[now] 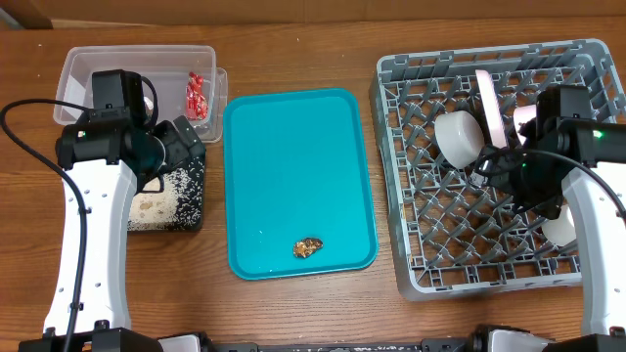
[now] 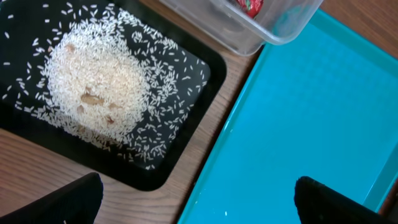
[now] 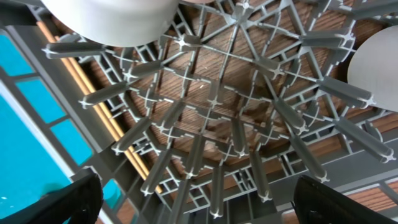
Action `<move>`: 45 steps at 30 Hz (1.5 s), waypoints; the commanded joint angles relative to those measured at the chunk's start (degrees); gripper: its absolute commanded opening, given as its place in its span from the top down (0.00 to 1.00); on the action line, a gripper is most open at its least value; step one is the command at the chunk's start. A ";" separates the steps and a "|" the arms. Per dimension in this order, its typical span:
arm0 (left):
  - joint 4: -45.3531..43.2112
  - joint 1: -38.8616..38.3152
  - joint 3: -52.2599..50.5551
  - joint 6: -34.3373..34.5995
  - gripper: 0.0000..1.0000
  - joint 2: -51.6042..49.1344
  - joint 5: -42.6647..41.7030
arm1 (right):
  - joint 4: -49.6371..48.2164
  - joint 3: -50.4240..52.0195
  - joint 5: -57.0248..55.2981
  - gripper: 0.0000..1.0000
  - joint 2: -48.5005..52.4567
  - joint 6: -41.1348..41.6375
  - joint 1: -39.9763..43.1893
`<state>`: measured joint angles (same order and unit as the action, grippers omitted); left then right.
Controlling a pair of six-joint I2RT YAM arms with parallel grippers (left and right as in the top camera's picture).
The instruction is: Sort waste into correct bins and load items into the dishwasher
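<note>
- The left gripper (image 2: 196, 204) is released, its jaws spread wide with nothing between them. Directly under it lie the rim of the black tray (image 2: 205, 62), heaped with rice (image 2: 93, 81), and the near border of the teal tray (image 2: 298, 124).
- Just beyond the left gripper stands the clear tub (image 2: 249, 37), with the red wrapper (image 1: 196, 95) inside.
- The right gripper (image 3: 202, 202) is likewise released and empty. Beneath it is the lattice floor of the grey rack (image 3: 217, 106). A white cup (image 3: 106, 18) is close by, and a wooden chopstick (image 3: 74, 74) lies off to one side along the rack wall.
- The crumpled gold-brown wrapper sits on the teal tray, well apart from both grippers. It is to the right of the left gripper and nearer the robot, and to the left of the right gripper.
- The wrapper looks small and light, probably thin, crinkly and dry.
- It is best pinched across its middle, with the fingertips brought low to the tray floor and closed gently. A hard squeeze would only crumple it, and on the smooth tray it may skid away from one finger.
</note>
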<state>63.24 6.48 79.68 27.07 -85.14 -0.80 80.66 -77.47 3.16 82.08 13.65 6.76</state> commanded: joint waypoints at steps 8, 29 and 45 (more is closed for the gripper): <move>0.98 -0.81 1.18 -12.02 0.00 0.90 -11.65 | -1.68 0.26 -1.16 0.00 -0.11 -0.61 0.07; 1.07 -33.40 1.16 -18.32 0.00 -1.64 -1.75 | -3.52 0.26 2.49 0.00 -0.11 0.02 0.07; 5.27 -42.86 1.11 -18.29 0.00 -11.39 -2.12 | -7.56 0.26 2.71 0.00 -0.11 0.00 0.07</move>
<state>67.59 -35.62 79.68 10.04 -95.18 -3.73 73.32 -77.28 5.58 82.08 13.50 6.74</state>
